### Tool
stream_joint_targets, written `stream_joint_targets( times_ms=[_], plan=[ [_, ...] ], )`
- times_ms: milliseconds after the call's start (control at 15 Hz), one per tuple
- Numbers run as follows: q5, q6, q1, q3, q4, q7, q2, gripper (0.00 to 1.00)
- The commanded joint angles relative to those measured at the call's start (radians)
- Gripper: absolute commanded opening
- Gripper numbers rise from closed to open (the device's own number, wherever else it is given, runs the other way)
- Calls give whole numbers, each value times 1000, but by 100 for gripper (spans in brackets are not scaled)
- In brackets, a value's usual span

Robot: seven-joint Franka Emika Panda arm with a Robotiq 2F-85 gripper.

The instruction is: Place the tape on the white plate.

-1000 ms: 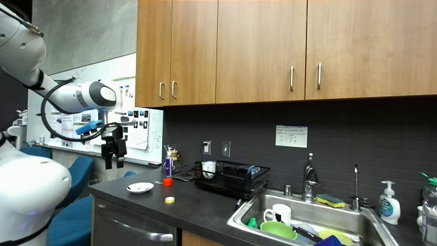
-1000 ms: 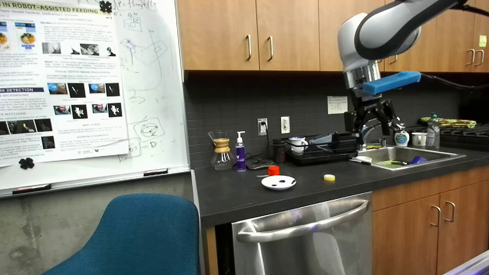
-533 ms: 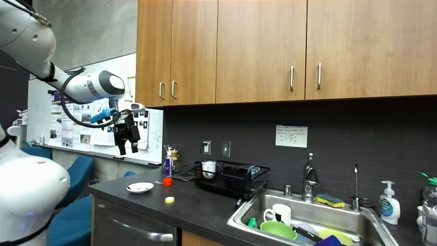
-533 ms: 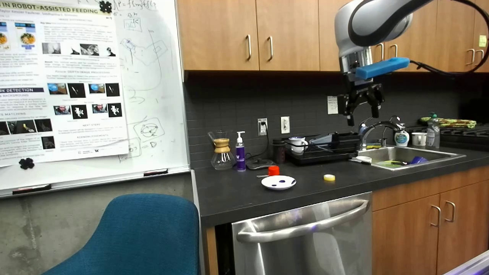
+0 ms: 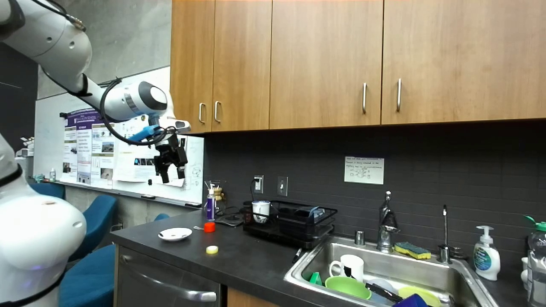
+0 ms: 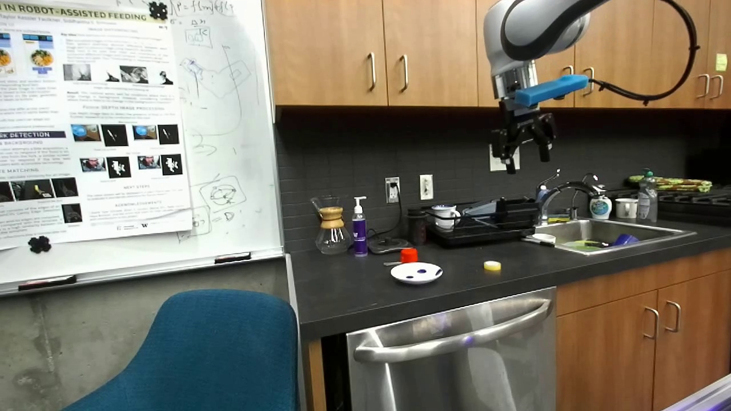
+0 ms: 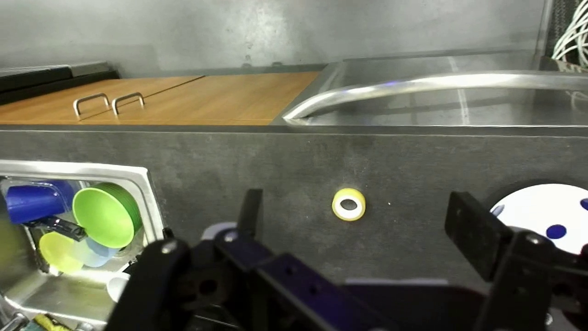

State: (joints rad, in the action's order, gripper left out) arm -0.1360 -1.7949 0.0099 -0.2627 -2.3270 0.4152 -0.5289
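Observation:
The tape (image 5: 212, 250) is a small pale yellow roll lying flat on the dark counter, also seen in an exterior view (image 6: 492, 266). The white plate (image 5: 175, 234) with dark blue spots lies on the counter beside it, nearer the counter's end; it also shows in an exterior view (image 6: 406, 272). My gripper (image 6: 527, 165) is open and empty, high above the counter in both exterior views (image 5: 173, 177). In the wrist view the tape (image 7: 347, 214) appears between the open fingers (image 7: 354, 201), well below them. The plate (image 7: 523, 211) is partly hidden behind the right-hand finger.
A red item (image 6: 409, 255) stands just behind the plate. A black dish rack (image 5: 290, 224) with a mug is at the wall. The sink (image 5: 307, 260) holds dishes. A purple pump bottle (image 6: 360, 231) and a glass carafe (image 6: 333, 237) stand at the back. Cabinets (image 5: 326, 64) hang above.
The arm and open gripper have risen and shifted, rightward in one exterior picture and leftward in the other. The tape, plate and other counter items have not moved.

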Motion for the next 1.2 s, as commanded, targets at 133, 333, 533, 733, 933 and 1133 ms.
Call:
stream_joint_targets(
  times_ms=[133,333,533,733,933,1133],
  plan=[
    [-64,-3,14,36,113,-97,190,100],
    [-72,-7,24,50,147,-145,275,100],
    [-69,-24,36,64,174,-185,348,100],
    [-54,-70,44,81,189,-206,402,100],
    [-38,-128,50,99,196,-218,443,100],
    [-36,-167,54,107,199,-210,474,100]
  ],
)
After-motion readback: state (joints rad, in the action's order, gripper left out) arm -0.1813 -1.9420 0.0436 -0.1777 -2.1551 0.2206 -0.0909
